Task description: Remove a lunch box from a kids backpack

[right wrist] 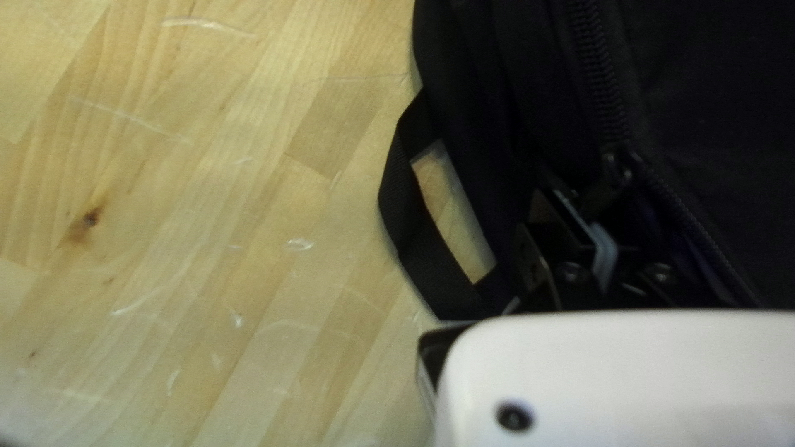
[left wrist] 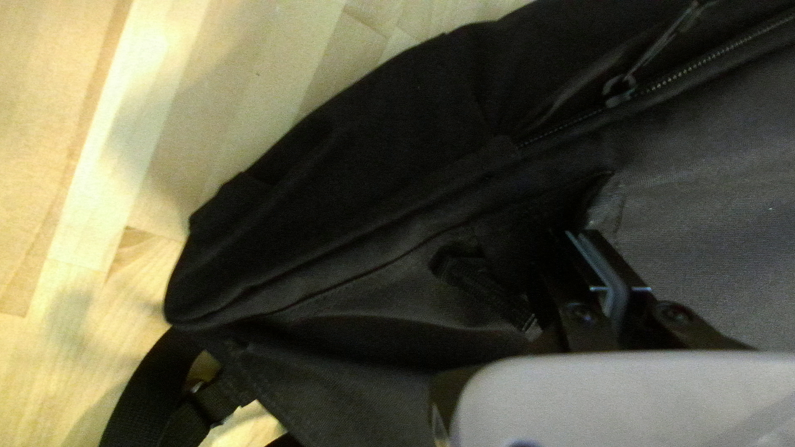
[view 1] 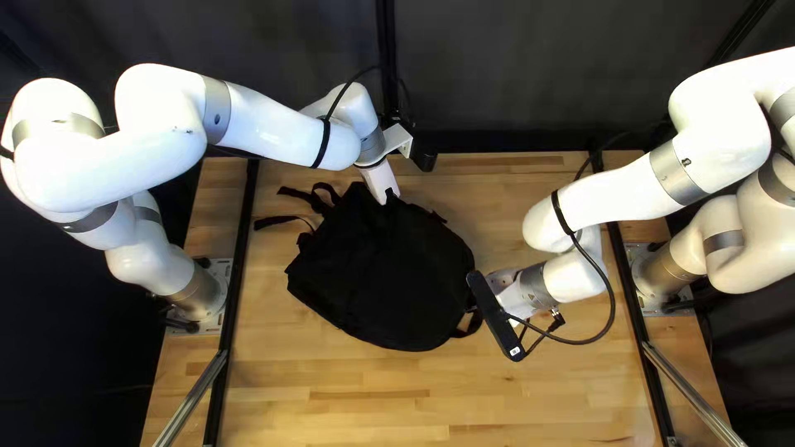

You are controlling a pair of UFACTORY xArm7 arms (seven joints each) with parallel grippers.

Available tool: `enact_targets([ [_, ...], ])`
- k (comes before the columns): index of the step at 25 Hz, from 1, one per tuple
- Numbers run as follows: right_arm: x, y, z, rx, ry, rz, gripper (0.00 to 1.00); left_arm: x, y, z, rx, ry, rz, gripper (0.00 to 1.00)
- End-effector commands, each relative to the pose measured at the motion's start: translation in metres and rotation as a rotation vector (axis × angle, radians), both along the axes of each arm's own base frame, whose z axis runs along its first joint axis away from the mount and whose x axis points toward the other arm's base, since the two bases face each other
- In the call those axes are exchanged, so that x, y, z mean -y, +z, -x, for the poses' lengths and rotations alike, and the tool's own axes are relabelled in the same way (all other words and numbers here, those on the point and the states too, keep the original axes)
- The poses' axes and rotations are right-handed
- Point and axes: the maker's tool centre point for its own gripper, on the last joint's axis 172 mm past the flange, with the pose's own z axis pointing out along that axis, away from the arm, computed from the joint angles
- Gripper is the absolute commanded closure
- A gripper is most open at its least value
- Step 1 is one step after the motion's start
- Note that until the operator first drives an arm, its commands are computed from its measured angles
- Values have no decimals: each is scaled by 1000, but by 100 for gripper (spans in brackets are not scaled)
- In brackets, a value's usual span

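No lunch box can be seen; it is presumably enclosed in the black, soft fabric backpack (view 1: 381, 273) lying flat on the pale wooden table (view 1: 356, 414). From the backpack's plump shape, a light to moderate load is guessed at. If the box is padded cloth, some give can be expected; if hard plastic, a slippery wall and a lid that might pop open. It is best taken by a handle or an upper edge once the opening is wide, with the cloth pinned so that the whole bag is not dragged along.

On the backpack's right side in the top left view, a coarse black zip (right wrist: 592, 50) with a dark metal pull (right wrist: 617, 170) is seen, its track parted past the pull. The right gripper (right wrist: 563, 197) is placed there with its fingers together, close against the pull; whether the tab is pinched cannot be told. Beside it, at the backpack's edge, is a black webbing loop (right wrist: 406, 207), flexible and probably a good anchor.

At the backpack's far edge, the left gripper (left wrist: 584, 234) is lowered to the cloth, its fingers also together; no clear fold is made out between them. Loose black straps (view 1: 281, 222) are spread beyond the backpack's left side and might snag.
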Motion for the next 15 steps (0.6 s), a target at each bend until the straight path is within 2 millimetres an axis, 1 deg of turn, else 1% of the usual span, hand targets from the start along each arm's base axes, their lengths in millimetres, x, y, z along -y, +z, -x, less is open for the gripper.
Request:
enact_targets([
  [1,-4,-1,-4,-1,5,1,100,0,0,0,1,0,0,100],
  [15,-17,-1,-21,-5,21,12,100,1,1,0,1,0,1,100],
])
